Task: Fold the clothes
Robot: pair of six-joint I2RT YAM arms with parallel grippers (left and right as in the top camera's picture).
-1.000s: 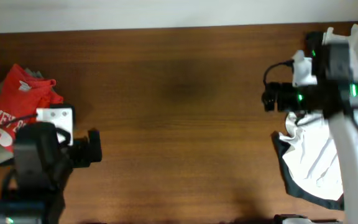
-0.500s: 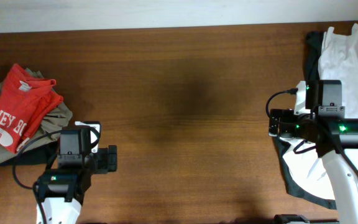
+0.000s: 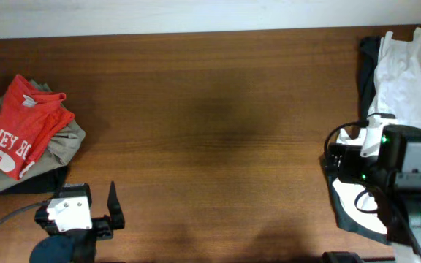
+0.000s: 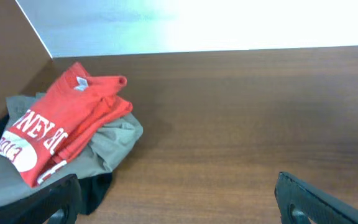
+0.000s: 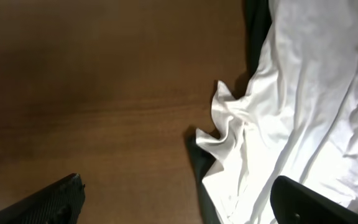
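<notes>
Brown wooden table [image 3: 210, 124] seen from above, a pale wall [image 3: 196, 14] along its far side. At the left edge, a small stack of clothes. On top, a red-orange T-shirt [image 3: 22, 130], folded narrow and lying at a slant, white printed lettering facing up with "2013" legible near the lower end. Beneath it, beige-khaki trousers [image 3: 66, 140] bulging out to the right. Under those, a dark garment [image 3: 39, 180] showing along the near side. Close to the table's front edge, in front of this stack and apart from it, the left gripper [image 4: 178, 186]. Black fingers spread wide at the two bottom corners of the left wrist view, only bare wood between them, the stack off to the upper left. At the right edge, a rumpled white shirt [image 3: 404, 80] spread loosely over a second dark garment [image 3: 368, 51], dark border peeking out along the left and top of the white cloth. Over the lower part of that heap, the right arm [image 3: 415, 212]. Right gripper [image 5: 176, 190] likewise parted, fingers far apart at the bottom corners of the right wrist view, holding nothing. Just ahead of that gap, a crinkled corner of the white shirt and a strip of dark cloth on the wood. The two heaps well apart, at opposite ends of the table.
</notes>
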